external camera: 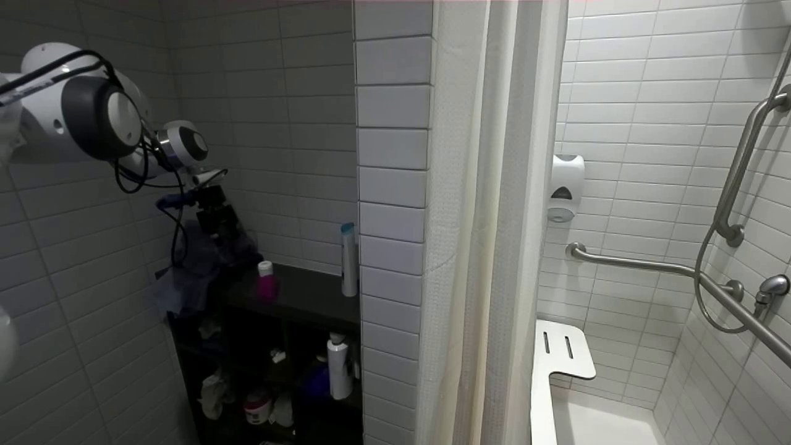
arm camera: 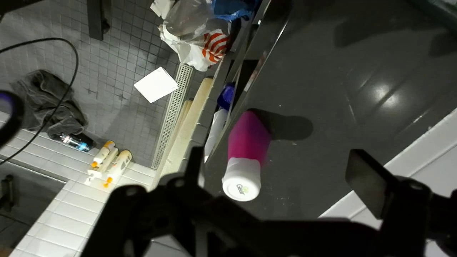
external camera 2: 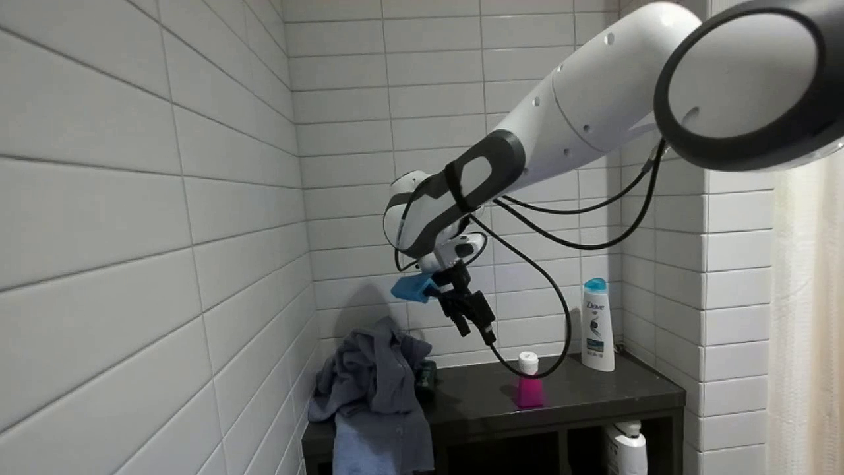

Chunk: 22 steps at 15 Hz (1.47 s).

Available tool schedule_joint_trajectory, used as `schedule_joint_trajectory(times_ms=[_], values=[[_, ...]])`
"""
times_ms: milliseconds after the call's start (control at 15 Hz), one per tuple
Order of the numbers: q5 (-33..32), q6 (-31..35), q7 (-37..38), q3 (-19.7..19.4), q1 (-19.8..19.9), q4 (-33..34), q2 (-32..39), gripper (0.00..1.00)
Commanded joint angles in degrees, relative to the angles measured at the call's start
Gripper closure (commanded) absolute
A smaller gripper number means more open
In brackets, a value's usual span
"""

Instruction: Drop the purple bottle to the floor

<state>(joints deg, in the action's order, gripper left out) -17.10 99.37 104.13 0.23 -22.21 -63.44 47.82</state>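
- My purple bottle (external camera 2: 529,392) stands upright on the dark shelf (external camera 2: 475,389), close to the near edge, with the blue-grey cloth (external camera 2: 376,382) to its left and the Dove bottle (external camera 2: 597,330) to its right and farther back.
- Its long axis is vertical, white cap (arm camera: 242,180) pointing up; on my wrist view I look down onto that cap, the body running away toward the shelf.
- I have the gripper (external camera 2: 477,332) above the bottle, not touching it, with the fingers (arm camera: 366,182) spread wide apart.
- A black cable (external camera 2: 568,326) crosses in front of the bottle just under its cap.
- The arm (external camera: 102,117) is cut off at the left edge in an exterior view; the gripper there is too dark for me to make out its tips.
- Below, the lower white bottle (external camera 2: 630,452) is cut off by the bottom edge.
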Motion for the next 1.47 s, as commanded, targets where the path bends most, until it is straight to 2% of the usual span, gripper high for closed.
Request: schedule_joint_trajectory(times_ms=[0,800,1133,1400], values=[[2.83,-4.37,2.90,-0.64,-0.64,6.25,4.22,0.00],[11.91,-3.16,9.57,0.60,4.12,4.87,6.79,0.00],[9.33,-4.72,12.62,-1.98,3.67,4.85,6.50,0.00],[6.39,-6.49,13.70,-4.17,1.58,6.56,7.28,0.00]])
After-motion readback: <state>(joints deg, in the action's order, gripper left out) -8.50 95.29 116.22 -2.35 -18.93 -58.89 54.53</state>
